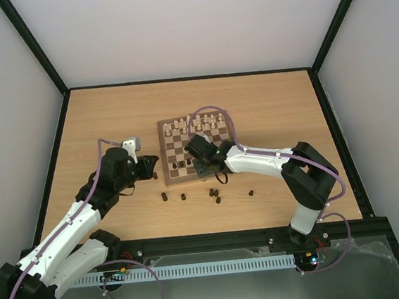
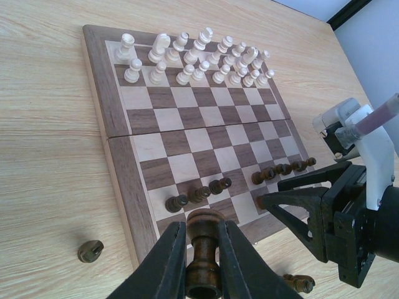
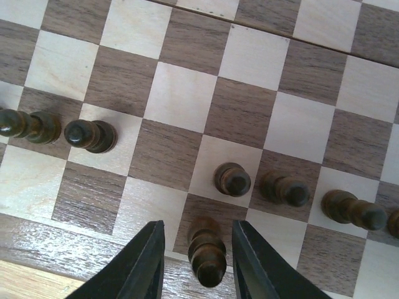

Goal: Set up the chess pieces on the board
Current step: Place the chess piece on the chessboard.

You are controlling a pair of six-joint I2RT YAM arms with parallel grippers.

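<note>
Releasing a back-rank piece: right gripper point(image 3: 198, 232) slack, jaws clear of the dark piece point(image 3: 207, 256) standing upright between them.
Its long axis points straight up, so a plain lift should clear it. Left gripper point(image 2: 202, 229) is clamped on a second dark piece point(image 2: 203, 265) lying along its fingers, the board point(image 2: 100, 81) just ahead; the right arm is nearer. Only the right wrist view shows the gaps; overhead, the gripper hides them.

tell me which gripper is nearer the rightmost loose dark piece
Right. The right gripper is over the board's near edge, left of that piece; the left gripper is past the board's left edge.
</note>
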